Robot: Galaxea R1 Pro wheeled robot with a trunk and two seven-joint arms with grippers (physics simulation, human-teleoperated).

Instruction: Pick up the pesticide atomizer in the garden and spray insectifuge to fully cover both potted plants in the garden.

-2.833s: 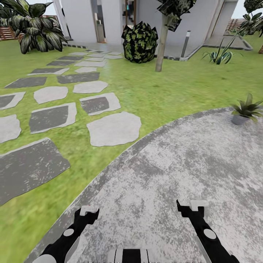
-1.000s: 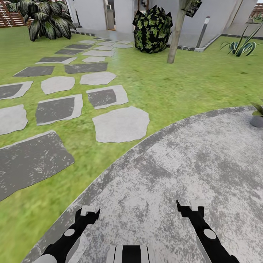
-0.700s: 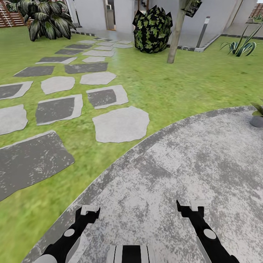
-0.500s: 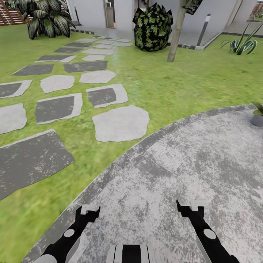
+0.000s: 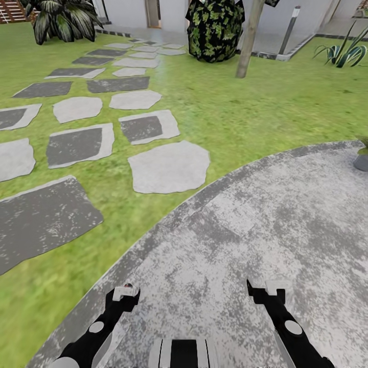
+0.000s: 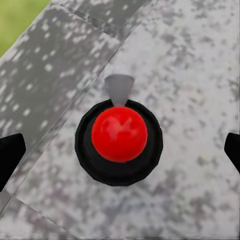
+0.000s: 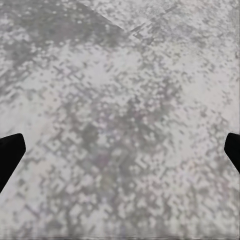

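Grey-potted plant [image 5: 362,159] at patio's [image 5: 266,225] far right edge, mostly cropped.

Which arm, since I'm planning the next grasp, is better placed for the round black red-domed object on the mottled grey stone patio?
Left. The red-domed black object lies centred between the open fingertips of the left gripper in its wrist view; the open right gripper looks down on bare stone patio.

Head camera peers forward and down across the stone patio [image 5: 245,230] toward the lawn [image 5: 230,117]; both wrist cameras stare close down at that same patio.
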